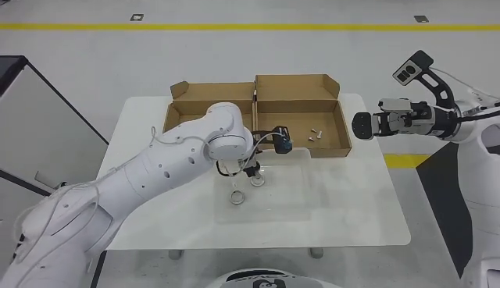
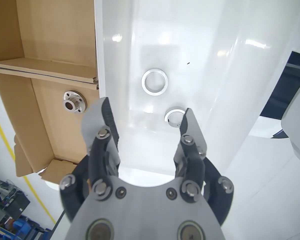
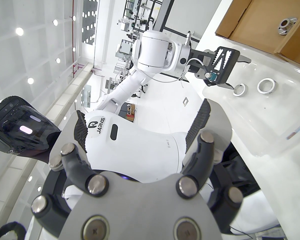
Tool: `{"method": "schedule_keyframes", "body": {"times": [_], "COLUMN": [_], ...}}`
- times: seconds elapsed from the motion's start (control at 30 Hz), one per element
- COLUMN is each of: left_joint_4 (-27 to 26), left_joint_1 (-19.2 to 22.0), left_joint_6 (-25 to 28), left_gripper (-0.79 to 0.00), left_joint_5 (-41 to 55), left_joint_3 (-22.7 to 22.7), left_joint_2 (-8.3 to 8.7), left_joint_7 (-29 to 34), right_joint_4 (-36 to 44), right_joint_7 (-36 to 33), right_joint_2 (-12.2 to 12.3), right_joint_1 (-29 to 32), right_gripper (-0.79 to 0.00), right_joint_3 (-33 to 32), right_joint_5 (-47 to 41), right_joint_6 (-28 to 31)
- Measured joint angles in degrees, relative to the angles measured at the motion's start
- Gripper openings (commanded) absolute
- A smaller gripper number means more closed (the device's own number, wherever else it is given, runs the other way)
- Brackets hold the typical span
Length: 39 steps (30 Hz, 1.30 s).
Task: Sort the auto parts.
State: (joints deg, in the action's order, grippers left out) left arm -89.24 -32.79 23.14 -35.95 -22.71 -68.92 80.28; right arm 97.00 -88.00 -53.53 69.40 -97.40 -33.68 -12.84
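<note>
— From above, where are the rings?
— The small ring [image 1: 256, 180] and the large ring [image 1: 237, 197] lie in the middle of the table [image 1: 351, 210]. My left gripper [image 1: 241, 172] hangs over them.
— Left wrist?
— Jaws spread, empty. The small ring sits just beside one fingertip, off my centreline.
— Right wrist?
— My right gripper [image 3: 142, 116], also spread and empty, is past the table's right edge. I judge the left nearer.

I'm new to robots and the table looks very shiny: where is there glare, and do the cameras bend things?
Left wrist view: lamp reflections make bright patches on the clear plastic tray near the larger ring, and the table's edges bow. Right wrist view: bare ceiling lamps shine in frame and the ceiling lines curve. Top view: even light, little glare.
</note>
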Motion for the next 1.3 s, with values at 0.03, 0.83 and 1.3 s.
{"method": "schedule_keyframes", "body": {"times": [0.03, 0.83, 1.3], "left_joint_4": [0.6, 17.4, 24.8], "left_joint_1": [0.2, 1.8, 2.2], "left_joint_6": [-0.1, 2.5, 4.3], "left_gripper": [-0.600, -0.606, -0.533], "left_joint_5": [-0.1, -3.7, -3.5], "left_joint_3": [0.5, 9.0, 10.2], "left_joint_2": [-0.30, -8.99, -12.82], "left_joint_7": [0.2, -4.2, -5.4], "right_joint_4": [0.0, 0.0, 0.0], "right_joint_7": [0.0, 0.0, 0.0], "right_joint_2": [0.0, 0.0, 0.0], "right_joint_1": [0.0, 0.0, 0.0], "right_gripper": [0.000, 0.000, 0.000], "right_joint_3": [0.0, 0.0, 0.0], "right_joint_5": [0.0, 0.0, 0.0], "right_joint_6": [0.0, 0.0, 0.0]}}
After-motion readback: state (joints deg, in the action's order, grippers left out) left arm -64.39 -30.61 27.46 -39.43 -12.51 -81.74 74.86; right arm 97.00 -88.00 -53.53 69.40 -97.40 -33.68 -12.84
